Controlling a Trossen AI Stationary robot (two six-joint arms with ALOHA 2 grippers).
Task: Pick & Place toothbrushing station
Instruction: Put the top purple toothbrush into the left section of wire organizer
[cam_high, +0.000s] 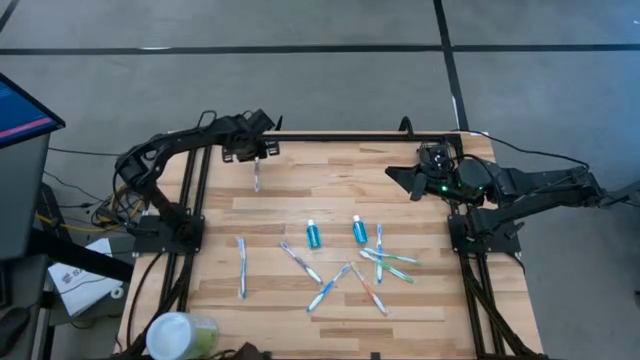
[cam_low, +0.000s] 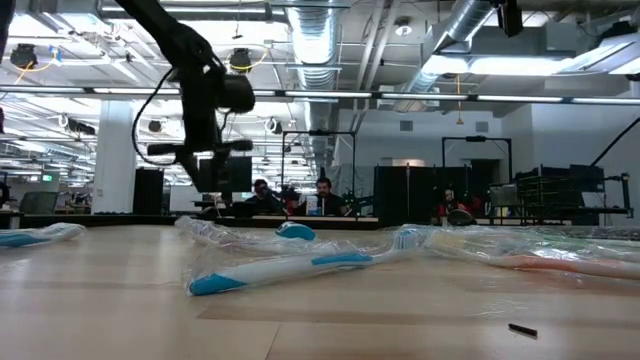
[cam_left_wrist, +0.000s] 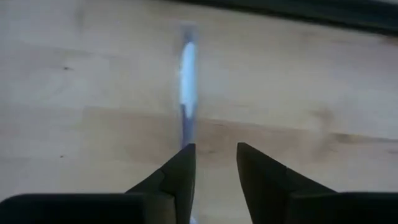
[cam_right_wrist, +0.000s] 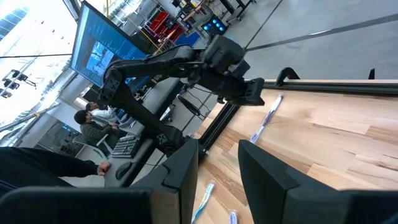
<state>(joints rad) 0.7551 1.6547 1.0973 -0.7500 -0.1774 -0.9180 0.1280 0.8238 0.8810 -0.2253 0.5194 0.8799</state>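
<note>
The toothbrushing things are in view on the table. My left gripper (cam_high: 252, 155) (cam_left_wrist: 214, 149) hangs open over the table's far left part, fingers pointing down, nothing between them. Just below it a blue-and-white toothbrush (cam_high: 257, 176) (cam_left_wrist: 187, 74) (cam_right_wrist: 266, 118) lies flat on the wood; in the left wrist view its near end runs behind one finger. My right gripper (cam_high: 412, 180) (cam_right_wrist: 217, 146) is raised over the far right part, roughly level, open, with nothing in it.
Several wrapped toothbrushes (cam_high: 345, 270) lie scattered mid-table, one more (cam_high: 241, 268) lies to their left, and two small blue bottles (cam_high: 313, 235) (cam_high: 359, 230) stand among them. A pale-green cup with a white lid (cam_high: 178, 335) sits at the near left corner. People sit beyond the table (cam_low: 325, 195).
</note>
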